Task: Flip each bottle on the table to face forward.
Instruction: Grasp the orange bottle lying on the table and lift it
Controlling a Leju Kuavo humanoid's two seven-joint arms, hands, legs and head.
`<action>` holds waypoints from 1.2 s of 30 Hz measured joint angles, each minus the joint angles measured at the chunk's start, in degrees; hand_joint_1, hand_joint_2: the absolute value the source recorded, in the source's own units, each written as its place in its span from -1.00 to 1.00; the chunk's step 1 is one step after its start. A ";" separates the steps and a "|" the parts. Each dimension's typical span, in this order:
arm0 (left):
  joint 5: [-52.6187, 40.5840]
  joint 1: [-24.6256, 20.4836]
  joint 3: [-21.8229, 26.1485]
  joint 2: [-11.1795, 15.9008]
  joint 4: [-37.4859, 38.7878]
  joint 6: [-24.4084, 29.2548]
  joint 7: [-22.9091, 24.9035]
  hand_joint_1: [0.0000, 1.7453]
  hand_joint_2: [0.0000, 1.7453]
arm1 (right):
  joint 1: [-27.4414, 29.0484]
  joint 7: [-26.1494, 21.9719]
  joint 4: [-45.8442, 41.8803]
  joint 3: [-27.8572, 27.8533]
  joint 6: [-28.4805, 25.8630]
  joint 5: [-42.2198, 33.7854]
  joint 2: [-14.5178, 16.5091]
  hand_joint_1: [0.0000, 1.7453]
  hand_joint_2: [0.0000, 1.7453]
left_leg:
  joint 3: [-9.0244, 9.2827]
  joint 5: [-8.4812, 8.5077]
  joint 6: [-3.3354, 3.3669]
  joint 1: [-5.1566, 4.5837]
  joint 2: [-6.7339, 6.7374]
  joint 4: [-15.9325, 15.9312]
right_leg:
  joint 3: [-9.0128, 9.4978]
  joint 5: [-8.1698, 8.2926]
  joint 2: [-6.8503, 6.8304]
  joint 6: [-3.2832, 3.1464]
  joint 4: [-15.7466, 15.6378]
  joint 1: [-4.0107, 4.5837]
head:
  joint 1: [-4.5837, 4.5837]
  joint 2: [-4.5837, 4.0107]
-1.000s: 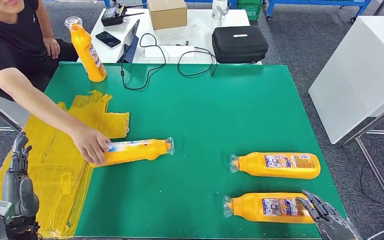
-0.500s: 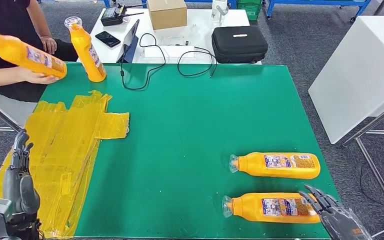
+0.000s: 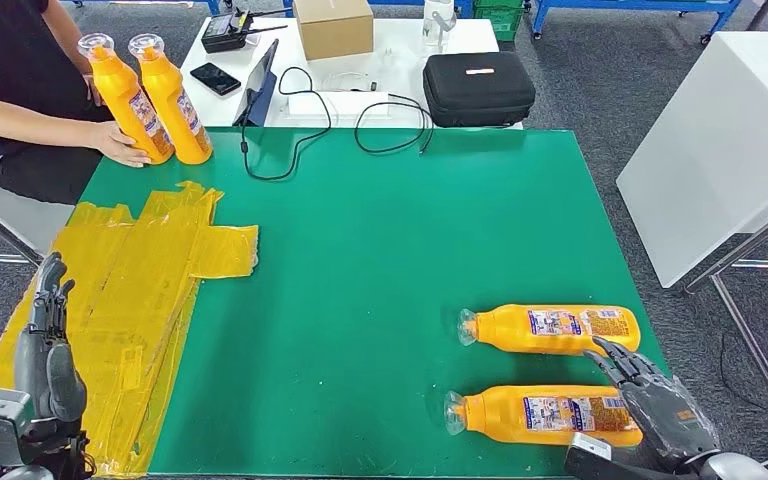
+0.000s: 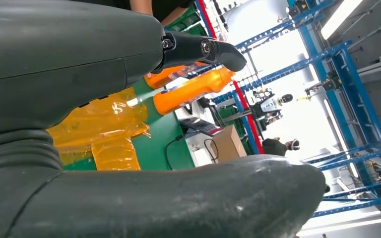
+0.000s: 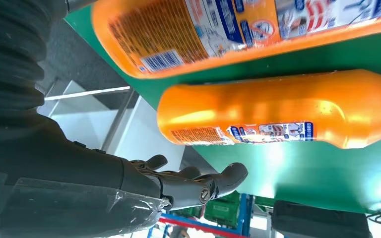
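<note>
Right hand (image 3: 660, 405) fingers spread, empty, poised over near bottle (image 3: 540, 415) at tabletop's (image 3: 390, 230) front right corner, likely lining up a grasp. Left hand (image 3: 45, 350) open, idle.

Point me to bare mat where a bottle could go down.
Widest bare stretch: mid green mat, between the yellow film, the cables and the lying bottles. Crowded: near right corner around the right hand; far left by the upright bottles.

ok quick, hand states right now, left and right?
Left hand: open, holding nothing.
Right hand: open, holding nothing, over the nearest lying bottle.
</note>
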 joint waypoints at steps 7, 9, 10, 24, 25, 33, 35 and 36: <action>0.66 -0.15 0.03 0.01 0.00 0.00 -0.03 -1.00 -1.00 | -3.38 -1.09 3.36 0.25 3.14 0.39 1.12 -1.00 1.00 | -0.02 0.01 0.01 0.00 -0.06 0.00 | 0.04 0.00 -0.01 0.00 0.00 0.00 | 0.00 0.00; 0.75 -0.26 0.04 0.02 0.00 -0.04 -0.08 -1.00 -1.00 | -3.68 -1.09 3.99 0.47 3.84 0.21 0.98 -1.00 1.00 | -0.04 0.00 0.01 0.00 -0.06 0.00 | 0.03 0.00 -0.01 0.00 0.00 0.00 | 0.01 0.00; 0.76 -0.33 0.05 0.03 0.01 -0.08 -0.10 -1.00 -1.00 | -3.83 -1.09 4.29 0.61 4.13 0.13 0.91 -1.00 1.00 | -0.04 0.00 0.01 0.00 -0.06 0.00 | 0.03 0.00 -0.01 0.01 0.00 0.00 | 0.01 0.00; 1.76 -1.82 0.05 0.25 0.51 -0.56 -0.15 -1.00 -1.00 | -5.28 -0.12 8.53 5.68 6.28 -1.82 -1.38 -1.00 1.00 | -0.04 0.00 0.01 0.00 -0.06 0.00 | 0.02 0.00 -0.02 0.01 0.00 0.00 | 0.00 0.00; 1.79 -1.88 0.05 0.27 0.53 -0.56 -0.15 -1.00 -1.00 | -5.22 0.14 8.60 6.03 6.48 -2.11 -1.75 -1.00 1.00 | -0.04 0.00 0.01 0.00 -0.06 0.00 | 0.02 0.00 -0.02 0.01 0.00 -0.01 | 0.00 0.00; 2.24 -3.05 0.04 0.50 1.50 -0.71 -0.16 -1.00 -1.00 | -4.35 2.75 9.12 9.09 7.69 -5.69 -5.90 1.00 1.00 | -0.03 0.00 0.01 -0.01 -0.07 0.01 | 0.02 0.00 -0.02 0.01 0.00 -0.01 | -0.01 0.00; 2.39 -3.23 0.03 0.56 1.64 -0.71 -0.16 -1.00 -1.00 | -4.06 3.09 9.13 9.34 7.67 -6.53 -6.64 1.00 1.00 | -0.02 0.00 0.01 -0.01 -0.07 0.01 | 0.03 0.00 -0.02 0.01 0.00 0.00 | 0.00 0.00; 2.40 -3.25 0.03 0.57 1.67 -0.71 -0.16 -1.00 -1.00 | -4.01 3.14 9.13 9.36 7.65 -6.63 -6.74 1.00 1.00 | -0.02 0.00 0.01 -0.01 -0.07 0.01 | 0.03 0.00 -0.02 0.01 0.00 0.00 | 0.00 0.00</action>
